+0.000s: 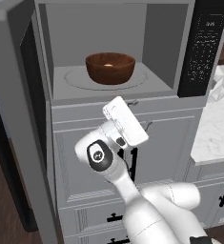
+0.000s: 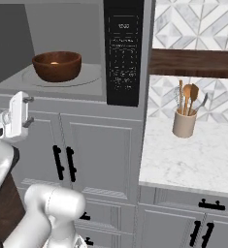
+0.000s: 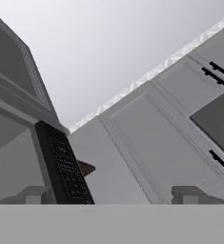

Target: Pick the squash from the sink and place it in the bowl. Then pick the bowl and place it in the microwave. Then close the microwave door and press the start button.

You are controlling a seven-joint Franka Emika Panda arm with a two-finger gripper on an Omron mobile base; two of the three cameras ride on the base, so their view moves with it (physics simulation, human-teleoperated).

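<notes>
One bowl (image 1: 110,68) in microwave (image 1: 108,47), above open-jawed gripper (image 2: 28,110)

You're facing grey panelled cabinets (image 2: 101,150) with black handles (image 2: 62,162). To their right, a white marble counter (image 2: 193,162) carries a beige utensil crock (image 2: 184,122) near its back edge, under a dark wood shelf (image 2: 195,63) and geometric tiled wall (image 2: 198,22). Dark wood floor (image 1: 4,214).

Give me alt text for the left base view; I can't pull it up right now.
The bowl sits on the turntable inside the open microwave, with a small tan bit of the squash visible in it. The microwave door stands swung open at left, and the white arm's hand is raised below the cavity, in front of grey cabinet doors.
</notes>
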